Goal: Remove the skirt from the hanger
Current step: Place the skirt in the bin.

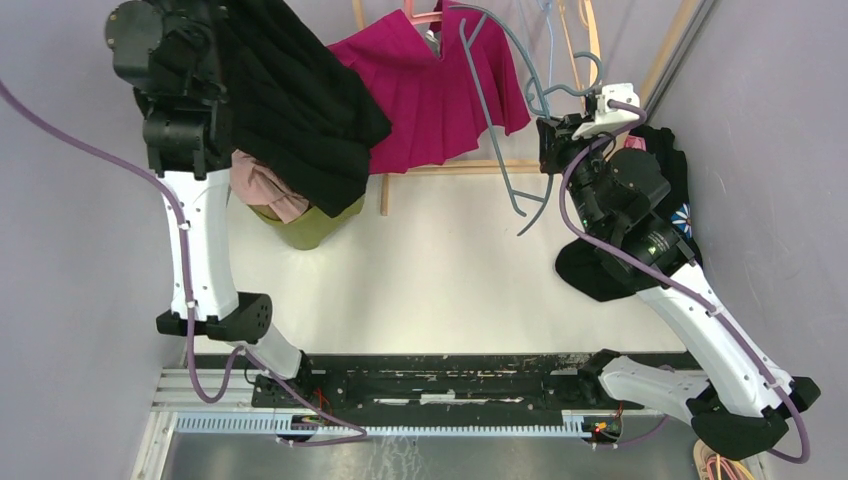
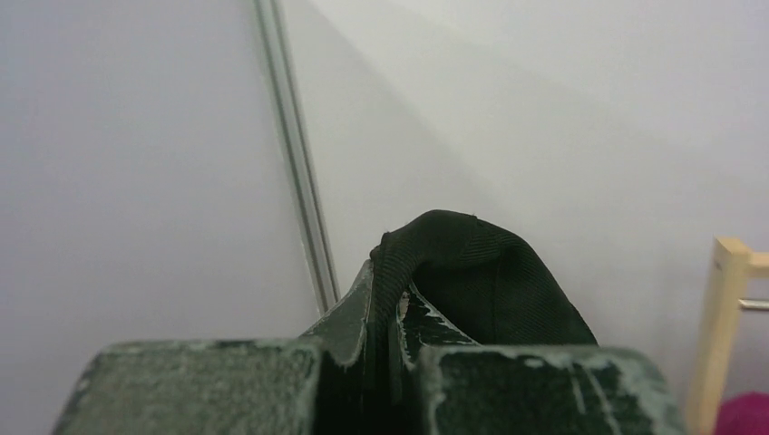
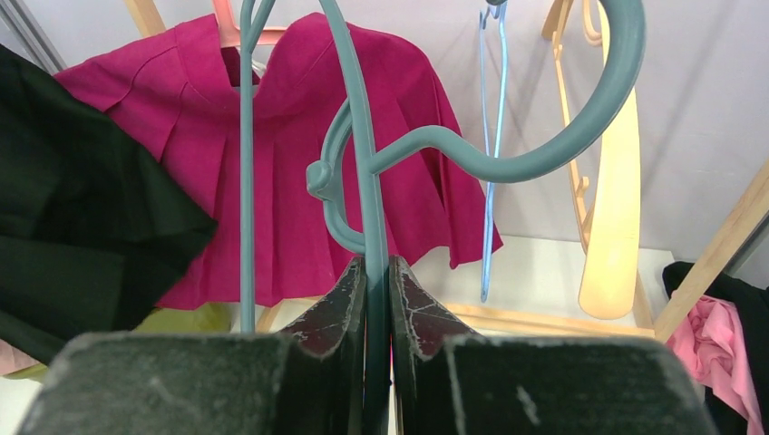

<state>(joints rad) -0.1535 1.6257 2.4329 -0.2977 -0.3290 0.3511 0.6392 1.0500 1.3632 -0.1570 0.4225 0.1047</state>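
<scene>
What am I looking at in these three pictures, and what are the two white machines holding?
They are two robot arms bolted to a white table. The wide picture looks down from above and behind them. The other two come from a small camera on each wrist, showing that claw's own fingers up close. The left claw is shut on a black fabric skirt, held high. The right claw is shut on the stem of a grey-green plastic hanger. A magenta pleated skirt hangs at the back. Below the black skirt lie a pink cloth and an olive-green object.
</scene>
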